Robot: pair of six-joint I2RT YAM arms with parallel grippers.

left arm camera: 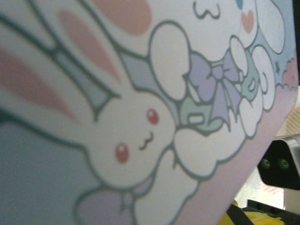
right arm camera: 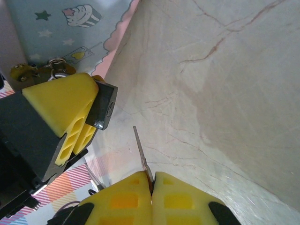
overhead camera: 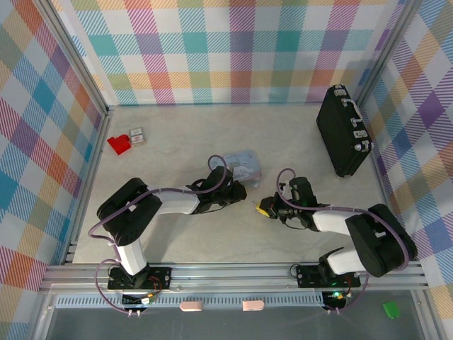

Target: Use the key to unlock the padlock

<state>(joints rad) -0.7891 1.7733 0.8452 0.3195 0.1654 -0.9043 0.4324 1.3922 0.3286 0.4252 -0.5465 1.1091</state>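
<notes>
right pincer pinches key.

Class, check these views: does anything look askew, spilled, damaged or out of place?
One thing: the key pinched in the shut right gripper leans left of the fingers' line in the right wrist view, not straight out. Nothing looks spilled or broken.

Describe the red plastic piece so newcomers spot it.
On the pale marble-patterned table, go to the far left corner by the plaid wall. Two items lie there: the red plastic piece is the bright red one, beside a pale grey card.
</notes>
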